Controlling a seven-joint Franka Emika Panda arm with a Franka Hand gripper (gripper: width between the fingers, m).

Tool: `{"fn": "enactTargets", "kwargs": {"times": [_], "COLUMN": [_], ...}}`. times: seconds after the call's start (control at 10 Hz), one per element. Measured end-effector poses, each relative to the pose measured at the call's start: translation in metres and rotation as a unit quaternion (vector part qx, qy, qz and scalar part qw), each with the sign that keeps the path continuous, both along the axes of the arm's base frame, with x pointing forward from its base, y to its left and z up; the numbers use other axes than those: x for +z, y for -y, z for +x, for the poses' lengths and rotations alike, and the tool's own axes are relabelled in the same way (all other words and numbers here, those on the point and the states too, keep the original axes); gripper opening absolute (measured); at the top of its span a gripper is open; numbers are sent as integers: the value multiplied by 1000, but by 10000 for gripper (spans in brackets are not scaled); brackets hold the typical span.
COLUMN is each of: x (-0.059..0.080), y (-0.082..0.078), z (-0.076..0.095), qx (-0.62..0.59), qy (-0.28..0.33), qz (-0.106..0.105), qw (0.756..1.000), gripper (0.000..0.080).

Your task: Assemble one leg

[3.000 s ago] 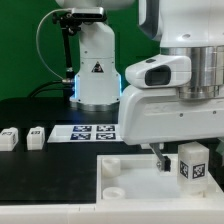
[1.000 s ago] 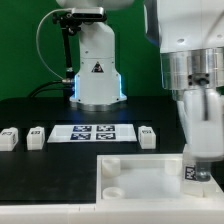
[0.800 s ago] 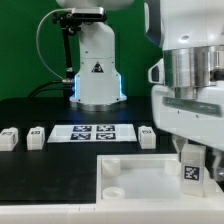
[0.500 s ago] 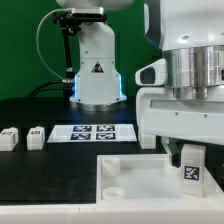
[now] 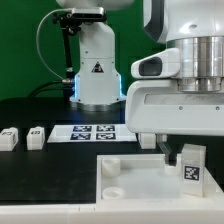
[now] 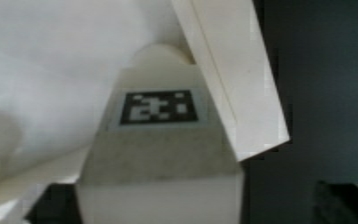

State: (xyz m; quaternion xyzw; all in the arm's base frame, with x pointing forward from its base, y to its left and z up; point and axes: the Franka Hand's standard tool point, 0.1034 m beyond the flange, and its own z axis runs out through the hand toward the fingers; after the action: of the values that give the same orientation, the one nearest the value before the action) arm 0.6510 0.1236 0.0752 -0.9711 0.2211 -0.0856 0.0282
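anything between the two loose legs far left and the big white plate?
Exterior view: the two loose legs and the plate have a flat white sheet with marker tags between them.

The leg [image 6: 158,140] fills the middle of the wrist view, its square black-and-white marker tag [image 6: 160,107] facing the camera. Behind it lies the white plate [image 6: 43,60], whose raised edge [image 6: 229,70] runs just beside the leg. Past that edge, the surface is dark [image 6: 327,80].

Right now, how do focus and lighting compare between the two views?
Exterior view: evenly lit and fairly sharp, the white plate bright against the dark table. Wrist view: very close and soft, the leg blurred with its tag just readable, its tagged face in shadow.
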Motion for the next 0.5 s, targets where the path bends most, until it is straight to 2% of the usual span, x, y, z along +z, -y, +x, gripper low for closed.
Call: {"fn": "enactTargets", "kwargs": {"times": [0.1,0.2,0.3,0.5], "x": [0,-2,-3,-4], "y": [-1,3,6,11], "z": [0,-3,-4,-5], "qx": [-31,-97,-139,-240], "qy": [-1,-9,-12,-18], "qz": [8,18,23,41], "qw": [999,995,990,970], "gripper": [377,377,318,313]}}
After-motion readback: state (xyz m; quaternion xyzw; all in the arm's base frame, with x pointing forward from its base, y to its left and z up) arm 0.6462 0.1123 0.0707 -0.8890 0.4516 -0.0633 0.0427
